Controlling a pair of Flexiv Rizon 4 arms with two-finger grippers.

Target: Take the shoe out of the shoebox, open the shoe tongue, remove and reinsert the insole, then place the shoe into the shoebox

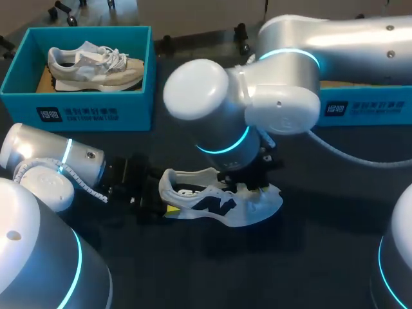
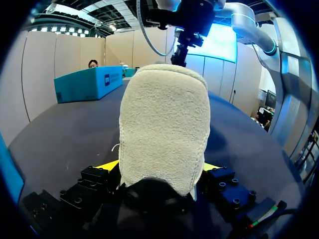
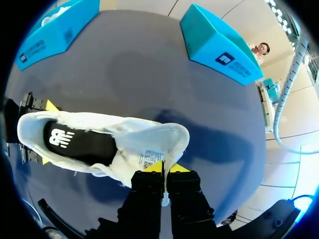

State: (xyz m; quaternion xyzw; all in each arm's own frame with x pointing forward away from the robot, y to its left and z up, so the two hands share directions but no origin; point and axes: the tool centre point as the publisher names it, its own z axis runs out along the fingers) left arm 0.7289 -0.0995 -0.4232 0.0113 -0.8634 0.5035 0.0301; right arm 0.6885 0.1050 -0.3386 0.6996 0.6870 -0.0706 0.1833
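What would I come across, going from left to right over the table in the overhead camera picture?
The left gripper, clamped on the heel → white shoe → blue box at the right edge. The open shoebox and right gripper overlap these, so they are left out.

shoe [image 2: 164, 124]: fuzzy cream heel faces camera
left tool [image 2: 158, 167]: yellow tips press heel from both sides
shoebox [image 2: 89, 83]: teal, well beyond on table [image 2: 70, 132]
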